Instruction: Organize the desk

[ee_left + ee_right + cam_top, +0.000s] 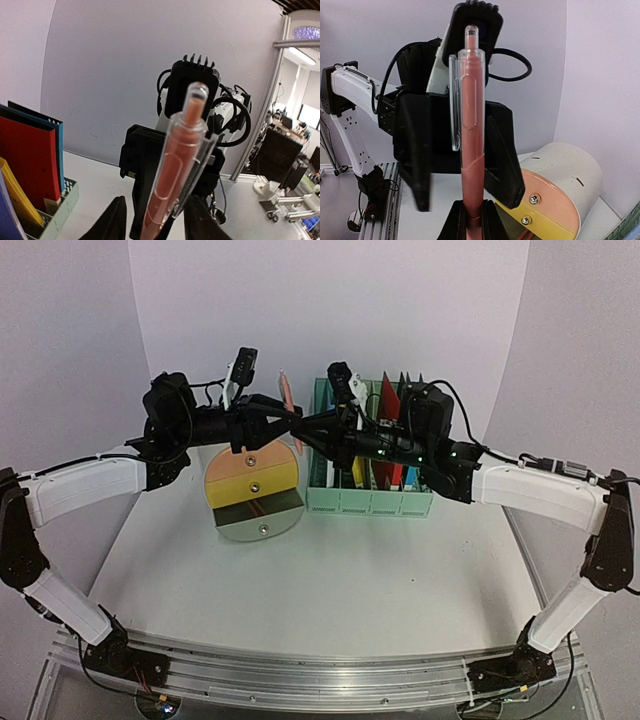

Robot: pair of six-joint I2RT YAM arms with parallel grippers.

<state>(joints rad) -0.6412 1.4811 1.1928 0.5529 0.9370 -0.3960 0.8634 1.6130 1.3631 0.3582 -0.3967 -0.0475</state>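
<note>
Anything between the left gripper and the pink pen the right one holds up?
Nothing visible does. The pink pen stands inside the left gripper, whose jaws are not closed on it; the right gripper grips its lower end.

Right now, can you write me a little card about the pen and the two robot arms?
pen: pink, upright, in the air above the desk
right end effector: shut on the pen's lower part
left end effector: open, a finger on either side of the pen
file rack: mint green, folders standing inside
drawer unit: round, orange and yellow fronts, left of the rack
</note>
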